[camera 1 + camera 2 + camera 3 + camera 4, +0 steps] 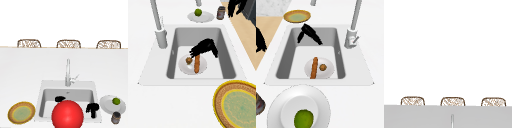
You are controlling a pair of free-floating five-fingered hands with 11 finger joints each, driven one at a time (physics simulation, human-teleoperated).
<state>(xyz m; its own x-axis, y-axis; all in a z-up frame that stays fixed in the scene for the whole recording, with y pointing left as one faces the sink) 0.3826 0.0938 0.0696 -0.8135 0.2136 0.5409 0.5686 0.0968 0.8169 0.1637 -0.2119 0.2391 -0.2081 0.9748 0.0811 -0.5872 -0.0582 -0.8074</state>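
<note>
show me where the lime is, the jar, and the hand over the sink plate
lime [116,101]: front view, middle of the fruit, on the white plate right of the sink.
jar [116,118]: front view, its body, in front of that plate.
hand [204,47]: left side view, on its palm, above the sink plate.

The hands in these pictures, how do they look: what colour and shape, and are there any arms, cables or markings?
Both are plain black and human-shaped, with slender fingers. The left hand and the right hand float freely: no arm, wrist sleeve or cable joins them. I can see no markings or other colours on them.
</note>
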